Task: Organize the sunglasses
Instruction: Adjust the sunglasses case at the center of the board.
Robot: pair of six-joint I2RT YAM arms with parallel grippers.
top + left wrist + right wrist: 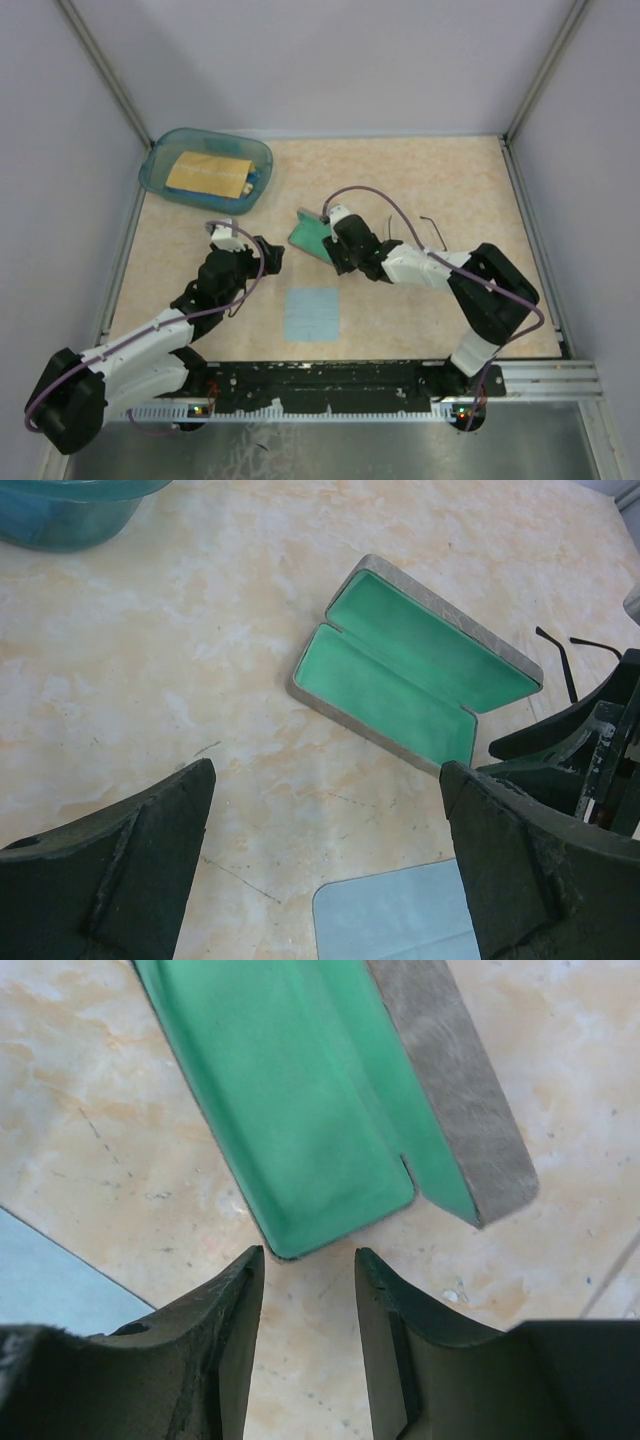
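Glasses case open and empty, sunglasses on the table outside it.
Sunglasses lie right of the case, apart from it, beyond the right gripper. That gripper sits at the case's end, gap narrow, holding nothing. Left gripper is left of the case, spread wide, empty. Teal bin, far-left of the case, holds a tan packet.

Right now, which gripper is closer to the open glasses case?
The right gripper: open, it sits just off one end of the glasses case. The left gripper hangs farther back, with bare table between.
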